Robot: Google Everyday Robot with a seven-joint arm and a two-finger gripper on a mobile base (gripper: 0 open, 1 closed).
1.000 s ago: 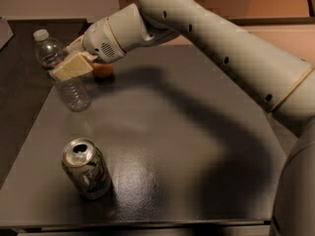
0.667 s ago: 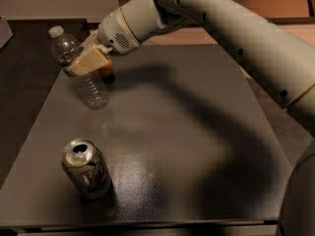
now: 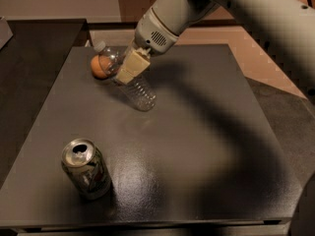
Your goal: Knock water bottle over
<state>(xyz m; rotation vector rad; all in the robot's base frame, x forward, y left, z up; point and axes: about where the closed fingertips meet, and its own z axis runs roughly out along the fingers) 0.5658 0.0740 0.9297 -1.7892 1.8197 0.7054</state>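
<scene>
resting against tilted water bottle (image 3: pixel 141 93): tool (image 3: pixel 131 68) | open or closed: closed | orange object (image 3: pixel 97 67) partly hidden behind water bottle

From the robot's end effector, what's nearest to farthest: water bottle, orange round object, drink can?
The end effector is over the table's back left.
1. water bottle: right against it, tilted.
2. orange round object: just left of it.
3. drink can: front left corner.

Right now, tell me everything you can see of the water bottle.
The water bottle is small, clear ribbed plastic with a white cap. It is tilted steeply, cap toward the far left, base on the dark table. The gripper lies across its middle. A round orange object sits by its neck.
</scene>
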